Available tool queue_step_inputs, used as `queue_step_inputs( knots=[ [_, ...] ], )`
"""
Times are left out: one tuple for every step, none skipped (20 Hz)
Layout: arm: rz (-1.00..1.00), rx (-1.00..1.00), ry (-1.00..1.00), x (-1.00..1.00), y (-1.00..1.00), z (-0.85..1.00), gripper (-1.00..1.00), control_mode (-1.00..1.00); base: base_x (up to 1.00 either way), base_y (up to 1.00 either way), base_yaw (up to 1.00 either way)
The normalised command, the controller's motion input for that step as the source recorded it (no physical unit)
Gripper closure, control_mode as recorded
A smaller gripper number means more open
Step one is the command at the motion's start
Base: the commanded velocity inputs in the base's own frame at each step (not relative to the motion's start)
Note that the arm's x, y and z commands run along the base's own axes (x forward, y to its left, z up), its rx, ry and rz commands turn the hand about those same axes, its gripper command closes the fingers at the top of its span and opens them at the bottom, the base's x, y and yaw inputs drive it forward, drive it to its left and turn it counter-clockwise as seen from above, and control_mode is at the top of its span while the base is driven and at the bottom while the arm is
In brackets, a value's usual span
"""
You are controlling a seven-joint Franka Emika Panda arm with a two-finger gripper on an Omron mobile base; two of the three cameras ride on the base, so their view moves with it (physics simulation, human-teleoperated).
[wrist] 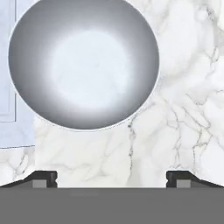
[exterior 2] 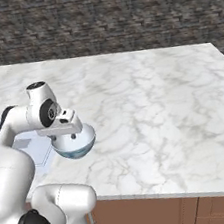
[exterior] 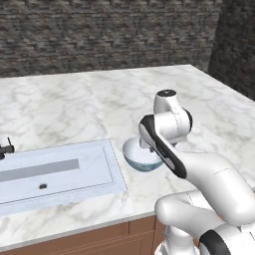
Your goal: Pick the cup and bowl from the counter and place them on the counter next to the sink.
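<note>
Pincer [wrist: 111,178] stood released and empty above the desk [wrist: 183,87]. Bowl [wrist: 83,61] sat upright beyond its fingertips [wrist: 43,177], untouched, mouth up, beside the sink [exterior: 112,169].

This is a rendered kitchen. A white marble counter [exterior: 74,104] with grey veins fills the middle of both base views, resting on brown wooden cabinets [exterior 2: 163,213] along the bottom edge. A shallow pale sink [exterior: 107,167] with a dark drain hole sits at lower left, and a dark brick wall [exterior: 99,35] spans the top.
</note>
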Motion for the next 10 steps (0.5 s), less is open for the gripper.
queue_step_inputs(
  knots=[
    [-0.37, 0.21, 0.21, -0.61, -0.91, 0.41, -1.0, -1.0, 0.0, 0.0, 0.0],
    [-0.35, 0.23, 0.19, -0.71, -0.99, 0.36, -1.0, -1.0, 0.0, 0.0, 0.0],
    [-0.34, 0.25, 0.17, -0.79, -0.99, 0.34, -1.0, -1.0, 0.0, 0.0, 0.0],
    [-0.33, 0.24, 0.17, -0.82, -0.93, 0.33, -1.0, -1.0, 0.0, 0.0, 0.0],
    [-0.32, 0.23, 0.15, -0.89, -0.9, 0.3, -1.0, -1.0, 0.0, 0.0, 0.0],
    [-0.31, 0.23, 0.13, -0.92, -0.87, 0.28, -1.0, -1.0, 0.0, 0.0, 0.0],
    [-0.3, 0.22, 0.13, -0.93, -0.85, 0.25, -1.0, -1.0, 0.0, 0.0, 0.0],
    [-0.29, 0.21, 0.13, -0.93, -0.83, 0.27, -1.0, -1.0, 0.0, 0.0, 0.0],
    [-0.28, 0.19, 0.13, -0.87, -0.76, 0.28, -1.0, -1.0, 0.0, 0.0, 0.0],
    [-0.27, 0.17, 0.11, -0.79, -0.64, 0.21, -1.0, -1.0, 0.0, 0.0, 0.0]
  ],
)
